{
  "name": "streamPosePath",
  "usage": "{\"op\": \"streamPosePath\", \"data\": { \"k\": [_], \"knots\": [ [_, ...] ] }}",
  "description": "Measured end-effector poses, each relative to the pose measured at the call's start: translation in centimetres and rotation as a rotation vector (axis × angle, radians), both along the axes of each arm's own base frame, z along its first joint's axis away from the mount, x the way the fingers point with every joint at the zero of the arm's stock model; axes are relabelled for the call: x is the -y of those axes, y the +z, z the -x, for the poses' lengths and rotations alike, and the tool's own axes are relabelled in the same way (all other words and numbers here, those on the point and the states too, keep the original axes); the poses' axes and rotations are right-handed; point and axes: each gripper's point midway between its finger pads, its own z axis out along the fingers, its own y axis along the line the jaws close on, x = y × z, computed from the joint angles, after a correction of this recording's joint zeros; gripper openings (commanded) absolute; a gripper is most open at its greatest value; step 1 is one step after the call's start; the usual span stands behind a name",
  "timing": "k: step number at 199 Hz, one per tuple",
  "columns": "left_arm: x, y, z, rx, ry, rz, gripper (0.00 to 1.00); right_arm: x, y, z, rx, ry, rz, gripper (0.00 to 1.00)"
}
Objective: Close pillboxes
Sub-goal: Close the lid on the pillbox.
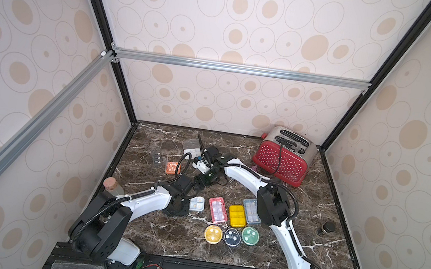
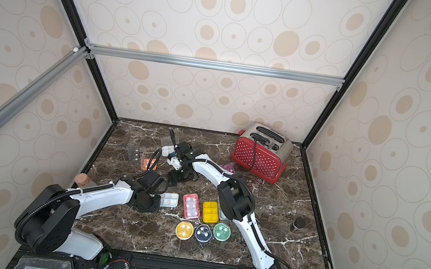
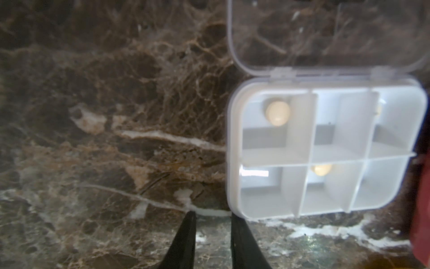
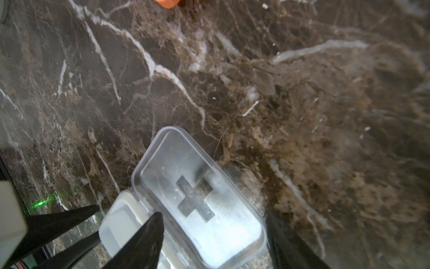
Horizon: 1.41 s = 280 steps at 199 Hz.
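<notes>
Right end effector (image 4: 211,210): jaws wide apart, straddling the clear lid (image 4: 202,186) of the white pillbox (image 3: 325,149). Whether either finger touches the lid cannot be told. The lid is laid right back past the hinge. The compartments are exposed, with pale pills in at least two. The box sits near the middle of the surface (image 4: 302,93), as a top view shows (image 1: 191,153).

Left end effector (image 3: 213,214): fingertips narrowly apart with nothing between them, low over the surface, just beside a corner of the base on the side away from the hinge.

Step in hand, by my reading: fold this lid over and snap it.
- Catch the lid's free edge and carry it in an arc about the hinge. A straight push would likely skate so light a box.
- Bring the left fingertips against the base as a stop before the lid moves.
- Finish with a downward press at the latch edge, mid-span.
- The wrists are crowded, so keep the sweep small.

Pose: the right arm comes from the near-right base with its elbow raised, forearm running toward the far left and wrist pitched down over the box. The left arm comes from the near-left base with its forearm low and wrist turned toward the far side, close under the right wrist.

Outward: orange pillbox (image 1: 173,168) near. Red toaster (image 1: 282,156) well apart.
</notes>
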Motion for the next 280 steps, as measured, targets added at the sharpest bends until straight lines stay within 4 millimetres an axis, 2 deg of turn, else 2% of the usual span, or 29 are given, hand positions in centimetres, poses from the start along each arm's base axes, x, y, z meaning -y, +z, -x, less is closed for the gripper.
{"op": "streamPosePath", "data": {
  "k": [57, 120, 172, 221, 280],
  "knots": [
    [0.2, 0.0, -0.1, -0.002, -0.002, 0.003, 0.28, 0.6, 0.3, 0.0, -0.036, -0.024, -0.022, 0.68],
    [0.4, 0.1, -0.4, -0.001, -0.002, 0.009, 0.29, 0.1, 3.2, 0.4, -0.035, -0.013, -0.085, 0.65],
    [0.9, 0.2, -1.4, 0.027, -0.002, 0.024, 0.31, 0.3, 4.4, 2.9, -0.118, -0.002, -0.140, 0.64],
    [1.1, 0.3, -2.0, 0.056, 0.001, 0.032, 0.32, 0.9, 5.6, 4.2, -0.144, -0.013, -0.160, 0.64],
    [0.6, 0.4, -2.4, 0.108, 0.042, 0.027, 0.33, 1.0, 6.7, 6.7, -0.201, -0.039, -0.221, 0.65]
  ]
}}
